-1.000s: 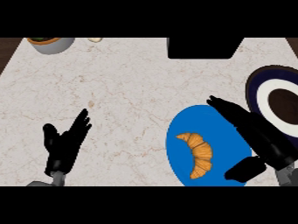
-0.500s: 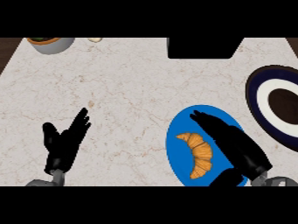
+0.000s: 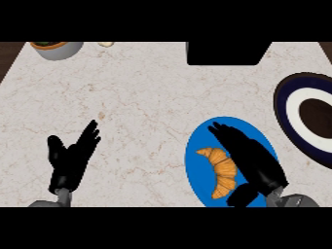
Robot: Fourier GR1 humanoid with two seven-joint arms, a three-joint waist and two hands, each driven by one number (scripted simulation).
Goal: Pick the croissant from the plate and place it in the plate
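Note:
A golden croissant (image 3: 221, 171) lies on a blue plate (image 3: 199, 151) at the lower right of the counter. My right hand (image 3: 249, 160) hovers over that plate just right of the croissant, fingers straight and open, thumb low near the plate's front edge. It hides the plate's right half. A larger plate (image 3: 314, 118) with a dark blue rim, white ring and brown centre sits at the right edge. My left hand (image 3: 69, 161) rests open at the lower left, fingers up.
A grey bowl (image 3: 57, 48) with dark contents stands at the back left, a small pale object (image 3: 106, 44) beside it. A black box (image 3: 226, 52) sits at the back centre. Pale marble counter (image 3: 139, 97) spreads between the hands.
My right hand has moved left from beside the dark-rimmed plate to over the blue plate, close to the croissant. The left hand has stayed still.

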